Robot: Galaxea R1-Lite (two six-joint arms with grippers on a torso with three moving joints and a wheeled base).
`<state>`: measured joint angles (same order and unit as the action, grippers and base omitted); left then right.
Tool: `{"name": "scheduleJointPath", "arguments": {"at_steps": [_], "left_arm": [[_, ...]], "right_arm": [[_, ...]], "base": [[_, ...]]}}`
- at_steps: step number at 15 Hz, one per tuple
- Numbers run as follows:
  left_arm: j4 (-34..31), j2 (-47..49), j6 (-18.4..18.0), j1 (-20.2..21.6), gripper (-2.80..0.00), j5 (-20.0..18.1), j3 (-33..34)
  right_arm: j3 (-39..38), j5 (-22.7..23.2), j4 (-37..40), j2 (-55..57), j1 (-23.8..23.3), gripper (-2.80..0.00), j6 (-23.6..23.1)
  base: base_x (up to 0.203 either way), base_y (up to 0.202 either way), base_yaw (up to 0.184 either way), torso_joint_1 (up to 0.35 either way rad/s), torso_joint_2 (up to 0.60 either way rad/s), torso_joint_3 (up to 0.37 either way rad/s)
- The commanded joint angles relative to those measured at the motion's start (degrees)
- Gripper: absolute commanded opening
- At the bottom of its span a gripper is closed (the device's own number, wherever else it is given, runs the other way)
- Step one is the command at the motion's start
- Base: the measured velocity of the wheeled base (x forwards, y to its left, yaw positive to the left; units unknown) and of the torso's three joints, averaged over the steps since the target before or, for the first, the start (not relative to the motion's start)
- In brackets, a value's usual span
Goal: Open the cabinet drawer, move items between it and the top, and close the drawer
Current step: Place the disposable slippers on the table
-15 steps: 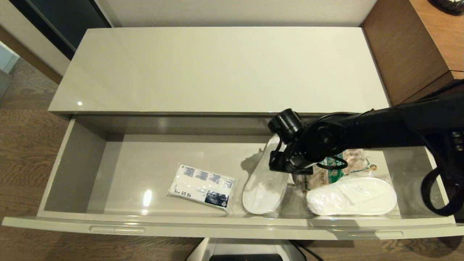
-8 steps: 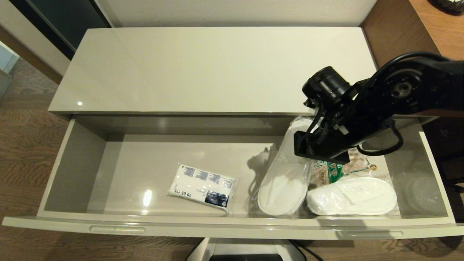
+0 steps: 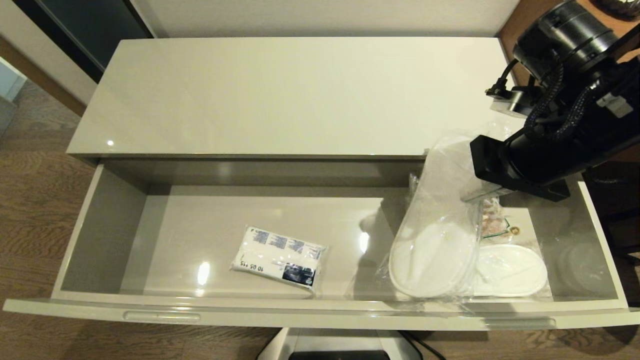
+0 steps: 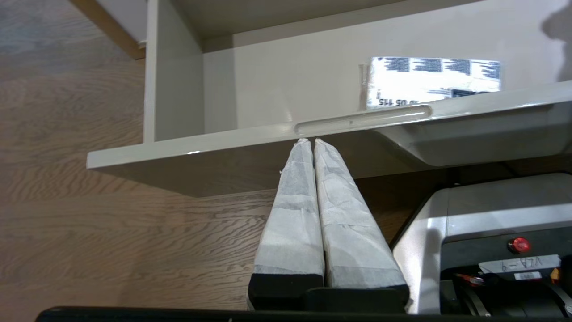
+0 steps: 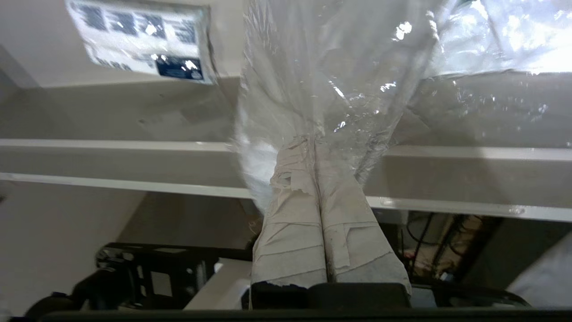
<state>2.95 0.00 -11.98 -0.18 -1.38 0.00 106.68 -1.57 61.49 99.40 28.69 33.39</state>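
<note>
The cabinet drawer [image 3: 320, 314] stands pulled fully open below the top [image 3: 300, 95]. My right gripper [image 5: 311, 143] is shut on the clear wrap of a flat white slipper [image 3: 434, 245]. It holds the slipper [image 5: 330, 80] hanging tilted over the drawer's right part, upper end near the top's front edge. The white tissue packet [image 3: 278, 256] with blue prints lies on the drawer floor, left of the slipper, and shows too in the right wrist view [image 5: 143, 40]. My left gripper [image 4: 311, 142] is shut and empty, parked just under the drawer's left slot handle [image 4: 362, 120].
A second wrapped slipper [image 3: 515, 270] and a snack packet with green print [image 3: 495, 220] lie at the drawer's right end. Taller brown wood-grain furniture [image 3: 550, 65] stands right of the cabinet. My own base [image 4: 491, 232] is below the drawer front.
The right arm has risen and swung right and back, lifting the wrapped slipper off the drawer floor toward the top's front edge. The tissue packet and the drawer stayed put.
</note>
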Motion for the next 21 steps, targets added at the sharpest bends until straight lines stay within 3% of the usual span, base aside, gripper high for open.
{"name": "scheduleJointPath", "arguments": {"at_steps": [1,2,3,4,5,11,15,19,21], "left_arm": [[0.04,0.09,-0.06,0.01,-2.8,-0.03,0.0],[0.04,0.09,-0.06,0.01,-2.8,-0.03,0.0],[0.04,0.09,-0.06,0.01,-2.8,-0.03,0.0],[0.04,0.09,-0.06,0.01,-2.8,-0.03,0.0],[0.04,0.09,-0.06,0.01,-2.8,-0.03,0.0],[0.04,0.09,-0.06,0.01,-2.8,-0.03,0.0],[0.04,0.09,-0.06,0.01,-2.8,-0.03,0.0],[0.04,0.09,-0.06,0.01,-2.8,-0.03,0.0],[0.04,0.09,-0.06,0.01,-2.8,-0.03,0.0]], "right_arm": [[2.19,-0.15,-0.62,-1.55,-2.78,-2.8,-4.87],[3.34,-2.04,-3.06,-1.47,-7.43,-2.8,-11.83],[4.03,-6.89,-6.8,-0.53,-10.28,-2.8,-17.08],[4.5,-11.84,-10.52,1.03,-12.63,-2.8,-21.03],[4.07,-13.47,-12.79,2.2,-14.84,-2.8,-22.45],[0.47,-15.01,-24.13,0.41,-17.39,-2.8,-23.38],[-7.85,-16.23,-37.26,-0.15,-19.34,-2.8,-22.89],[-22.04,-18.0,-62.28,4.2,-24.66,-2.8,-22.63],[-27.94,-18.04,-81.23,10.6,-27.58,-2.8,-23.38]], "base": [[0.0,0.0,0.0,0.0,0.0,0.0],[0.0,0.0,0.0,0.0,0.0,0.0],[0.0,0.0,0.0,0.0,0.0,0.0],[0.0,0.0,0.0,0.0,0.0,0.0],[0.0,0.0,0.0,0.0,0.0,0.0],[0.0,0.0,0.0,0.0,0.0,0.0],[0.0,0.0,0.0,0.0,0.0,0.0],[0.0,0.0,0.0,0.0,0.0,0.0],[0.0,0.0,0.0,0.0,0.0,0.0]]}}
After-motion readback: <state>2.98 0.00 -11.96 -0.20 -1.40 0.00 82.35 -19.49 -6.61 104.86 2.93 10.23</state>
